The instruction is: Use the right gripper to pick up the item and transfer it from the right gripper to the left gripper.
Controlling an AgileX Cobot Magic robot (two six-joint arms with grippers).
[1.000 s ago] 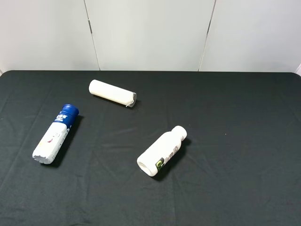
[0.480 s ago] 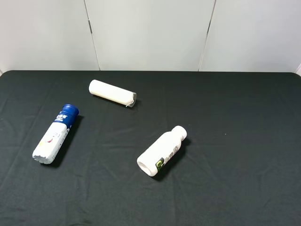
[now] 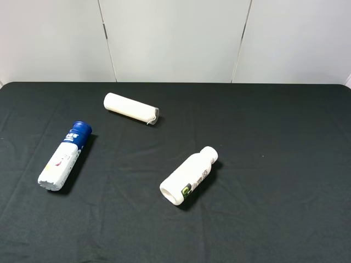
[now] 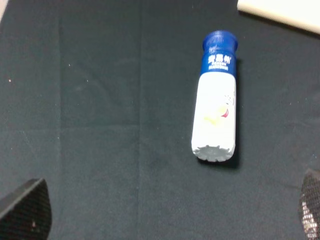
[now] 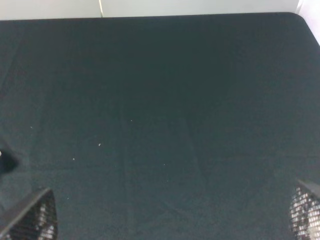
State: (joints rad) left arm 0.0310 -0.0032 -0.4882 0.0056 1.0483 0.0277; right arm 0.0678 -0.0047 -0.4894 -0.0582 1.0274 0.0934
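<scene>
The item point(image 3: 63, 155), a slim white bottle with a dark-blue cap and blue-and-white label, lies on its side at the left of the black table, cap pointing away. The left wrist view shows the same item point(image 4: 216, 97) some way ahead of my left gripper point(image 4: 167, 212). That gripper is open, with only its two fingertips point(image 4: 27, 210) showing wide apart at the frame's corners and nothing between them. My right gripper point(image 5: 167, 212) is open too, its fingertips point(image 5: 30, 217) far apart over bare black cloth. Neither arm appears in the exterior high view.
An all-white bottle with a green-black logo point(image 3: 190, 176) lies near the table's middle. A plain white tube point(image 3: 131, 108) lies at the back left, and its edge point(image 4: 280, 11) shows in the left wrist view. The black cloth point(image 3: 285, 164) covers the table; a white wall stands behind.
</scene>
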